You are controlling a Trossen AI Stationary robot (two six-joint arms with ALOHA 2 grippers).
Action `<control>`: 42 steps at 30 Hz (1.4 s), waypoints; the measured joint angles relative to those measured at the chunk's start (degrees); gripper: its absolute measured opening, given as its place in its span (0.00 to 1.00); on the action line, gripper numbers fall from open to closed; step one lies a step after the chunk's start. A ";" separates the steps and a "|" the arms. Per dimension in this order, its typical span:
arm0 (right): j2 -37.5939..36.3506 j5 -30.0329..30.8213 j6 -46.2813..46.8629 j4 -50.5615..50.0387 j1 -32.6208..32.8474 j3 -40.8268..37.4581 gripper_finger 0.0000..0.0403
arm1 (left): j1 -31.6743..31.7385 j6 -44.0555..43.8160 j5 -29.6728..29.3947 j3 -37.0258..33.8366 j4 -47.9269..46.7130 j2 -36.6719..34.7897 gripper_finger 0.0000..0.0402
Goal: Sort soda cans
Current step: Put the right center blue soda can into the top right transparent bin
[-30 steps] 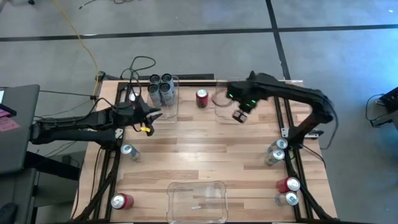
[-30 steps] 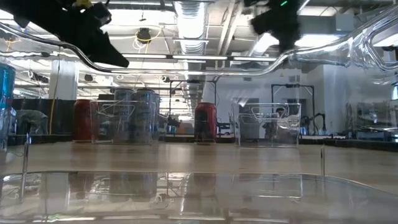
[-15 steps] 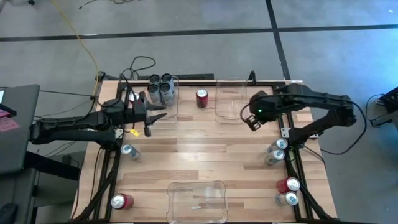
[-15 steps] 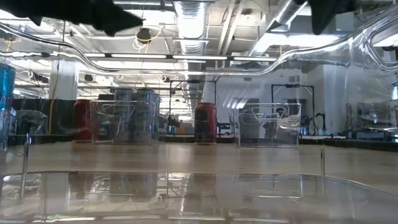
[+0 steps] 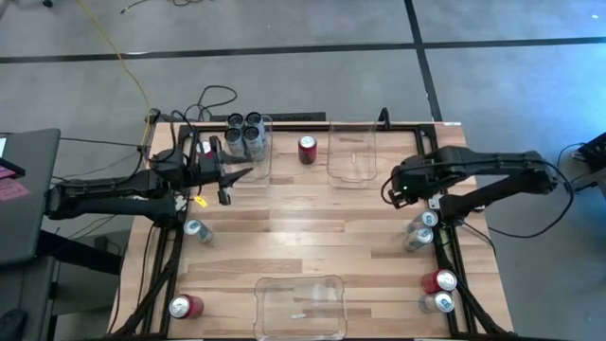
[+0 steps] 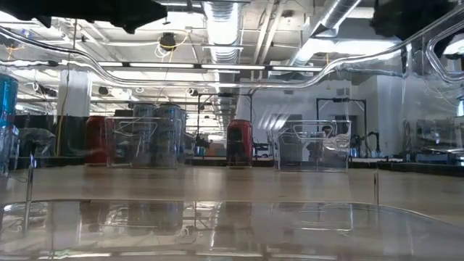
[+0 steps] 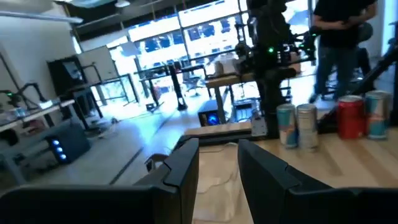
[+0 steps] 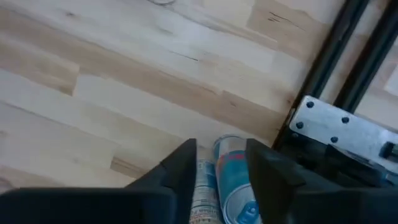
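Several dark grey cans (image 5: 244, 134) stand in a clear bin (image 5: 264, 159) at the far left. A red can (image 5: 307, 149) stands upright beside an empty clear bin (image 5: 352, 152). Two silver-blue cans (image 5: 420, 229) and a red can (image 5: 438, 280) with another silver one (image 5: 437, 302) stand at the right edge. A silver-blue can (image 5: 197, 229) and a red can (image 5: 186, 305) are on the left. My left gripper (image 5: 232, 175) hovers open near the grey cans' bin. My right gripper (image 5: 398, 194) is open above the two silver-blue cans (image 8: 225, 183), touching nothing.
A third clear bin (image 5: 301, 305) sits at the near edge in the middle. Black frame rails (image 5: 445, 246) run along the right side by the cans. Bare wood lies across the table's middle (image 5: 312, 227). A person (image 7: 342, 31) stands beyond the table in the left wrist view.
My right gripper has swung from above the empty far bin toward the table's right and near edge, ending over the two silver-blue cans. My left gripper has risen a little and leveled out. No can has moved.
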 joint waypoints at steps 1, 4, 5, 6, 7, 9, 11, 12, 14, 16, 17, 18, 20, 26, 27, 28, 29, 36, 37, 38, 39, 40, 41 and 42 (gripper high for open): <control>-0.61 -0.02 0.52 0.00 -0.02 -0.42 0.44 | 0.00 -0.83 0.01 0.02 -0.83 0.07 0.27; -2.37 -0.10 1.50 0.08 -0.01 -1.10 0.54 | -0.03 -3.27 0.71 0.02 -5.52 0.09 0.27; -2.85 -0.11 1.48 -0.03 -0.15 -1.16 0.57 | -0.02 -3.51 0.85 0.02 -6.82 0.09 0.27; -3.29 -0.19 1.45 0.01 -0.37 -1.18 0.60 | -0.02 -3.58 0.93 0.00 -7.34 0.13 0.27; -3.73 -0.67 1.27 0.06 -0.43 -1.18 0.63 | -0.02 -3.51 1.00 0.00 -7.51 0.16 0.27; -4.36 -1.63 1.20 0.04 -0.50 -1.18 0.67 | -0.02 -3.15 1.04 0.00 -7.80 -0.01 0.27; -5.00 -2.92 1.26 0.02 -0.48 -1.18 0.70 | -0.02 -3.15 1.14 0.00 -8.14 -0.31 0.27; -5.23 -3.53 1.33 0.07 -0.41 -1.18 0.71 | -0.02 -3.13 1.15 0.00 -8.29 -0.34 0.27; -5.31 -3.94 1.47 0.01 0.21 -1.18 0.72 | -0.02 -3.13 1.15 0.00 -8.96 -0.34 0.27; -5.22 -3.93 0.83 0.03 1.26 -1.18 0.73 | -0.02 -3.11 1.15 0.00 -10.05 -0.32 0.27; -5.12 -3.97 0.35 0.04 1.90 -1.18 0.73 | -0.02 -3.11 1.15 0.00 -10.54 -0.34 0.27; -4.98 -4.20 -0.31 0.04 2.71 -1.18 0.73 | -0.02 -3.09 1.15 0.00 -11.00 -0.34 0.27; -4.46 -4.50 -1.81 0.02 4.79 -1.18 0.73 | -0.02 -2.60 1.15 0.00 -12.17 -0.33 0.27; -2.67 -8.21 -4.39 0.04 11.25 -1.18 0.73 | -0.02 -1.40 1.15 0.00 -12.83 -0.32 0.27; -2.12 -9.86 -4.22 0.07 12.24 -1.18 0.73 | -0.02 -1.42 1.14 0.00 -12.82 -0.33 0.27; -1.64 -11.70 -3.42 0.04 13.23 -1.18 0.73 | -0.02 -1.43 1.15 0.00 -12.80 -0.34 0.27; -1.17 -14.03 -1.75 0.05 14.39 -1.18 0.73 | -0.02 -1.45 1.15 0.00 -12.79 -0.34 0.27; 0.99 -20.54 15.65 0.03 25.78 -1.18 0.73 | -0.02 -1.47 1.13 0.00 -12.79 -0.33 0.27; 1.22 -20.52 18.03 0.04 27.32 -1.18 0.73 | -0.02 -1.47 1.13 0.00 -12.79 -0.33 0.27; 1.39 -20.48 20.38 0.02 28.69 -1.18 0.73 | -0.02 -1.47 1.13 0.00 -12.79 -0.34 0.27; 1.67 -20.13 22.56 0.02 29.98 -1.18 0.73 | -0.02 -1.49 1.13 0.00 -12.79 -0.32 0.27; 1.78 -19.32 24.33 0.09 31.08 -1.18 0.73 | -0.02 -1.50 1.13 0.00 -12.79 -0.34 0.27; 1.80 -17.77 25.96 0.12 32.12 -1.18 0.73 | -0.02 -1.57 1.12 0.00 -12.79 -0.32 0.27; 1.76 -15.79 27.65 0.17 33.02 -1.18 0.73 | -0.02 -1.79 1.12 0.00 -12.79 -0.33 0.27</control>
